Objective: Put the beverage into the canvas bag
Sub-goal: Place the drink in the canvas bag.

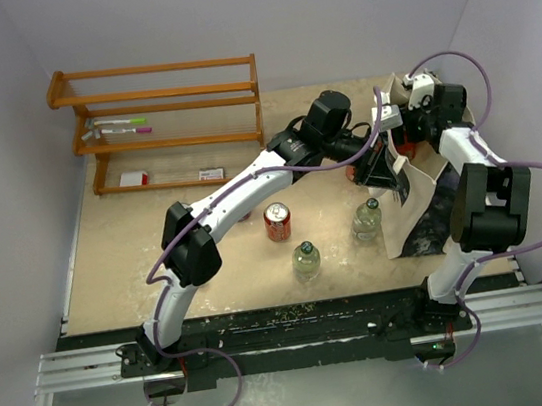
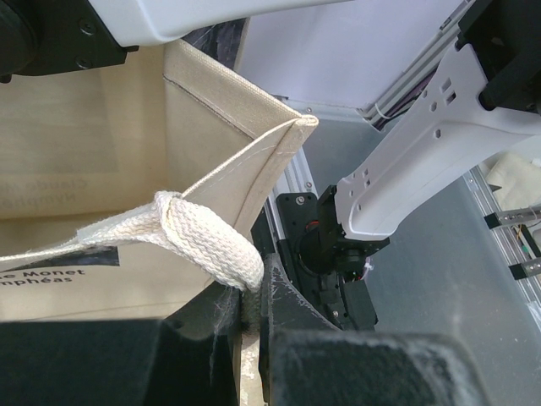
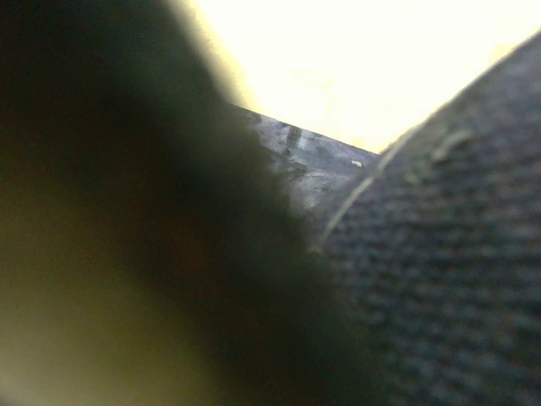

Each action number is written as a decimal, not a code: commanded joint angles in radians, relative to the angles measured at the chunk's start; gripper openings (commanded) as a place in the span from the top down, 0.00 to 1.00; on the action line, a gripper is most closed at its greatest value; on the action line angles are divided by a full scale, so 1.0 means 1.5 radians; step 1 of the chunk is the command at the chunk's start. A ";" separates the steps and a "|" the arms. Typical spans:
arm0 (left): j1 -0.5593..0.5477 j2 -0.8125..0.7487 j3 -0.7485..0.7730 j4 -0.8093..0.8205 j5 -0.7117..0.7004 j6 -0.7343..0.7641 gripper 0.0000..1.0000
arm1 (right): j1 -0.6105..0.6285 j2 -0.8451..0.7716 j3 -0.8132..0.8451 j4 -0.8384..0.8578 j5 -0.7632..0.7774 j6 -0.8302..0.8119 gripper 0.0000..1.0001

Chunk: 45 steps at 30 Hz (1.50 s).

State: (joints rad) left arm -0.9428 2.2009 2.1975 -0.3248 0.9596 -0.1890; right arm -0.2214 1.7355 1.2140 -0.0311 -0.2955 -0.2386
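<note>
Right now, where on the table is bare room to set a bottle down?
Largest bare patch: front-left table, between the wooden rack and the left arm. Narrow strip nearside of the two bottles. Crowded around the canvas bag, where both arms meet.

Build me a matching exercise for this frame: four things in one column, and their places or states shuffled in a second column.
Column one:
1. red can
2. wooden rack
3. bag handle
4. canvas bag

Column two:
a. pinched in the shut left end effector
b. at the far left corner of the table
c. standing at the table's right side
d. upright on the table, outside the bag

Pairs: 1-d, 2-b, 3-a, 4-c.
</note>
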 commanded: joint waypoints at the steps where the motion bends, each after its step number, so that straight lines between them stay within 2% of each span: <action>1: -0.014 -0.034 0.023 0.034 0.049 0.022 1.00 | 0.005 0.039 0.002 -0.090 0.039 -0.011 0.37; 5: -0.014 -0.039 0.018 0.033 0.047 0.024 1.00 | 0.005 0.044 0.015 -0.099 0.043 -0.012 0.35; 11: -0.014 -0.042 0.011 0.031 0.049 0.028 1.00 | 0.006 0.050 0.031 -0.108 0.055 -0.015 0.27; 21: -0.017 -0.044 0.008 0.029 0.050 0.030 1.00 | 0.007 0.035 0.025 -0.108 0.069 -0.023 0.21; 34: -0.022 -0.043 0.008 0.016 0.028 0.046 1.00 | 0.009 -0.064 0.086 -0.201 0.030 -0.039 0.20; 45: -0.027 -0.036 0.007 0.016 0.008 0.044 1.00 | 0.009 -0.141 0.097 -0.257 0.047 -0.053 0.20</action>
State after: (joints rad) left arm -0.9733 2.2009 2.1952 -0.3328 0.9543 -0.1360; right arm -0.2138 1.5723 1.3174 -0.3702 -0.2424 -0.2924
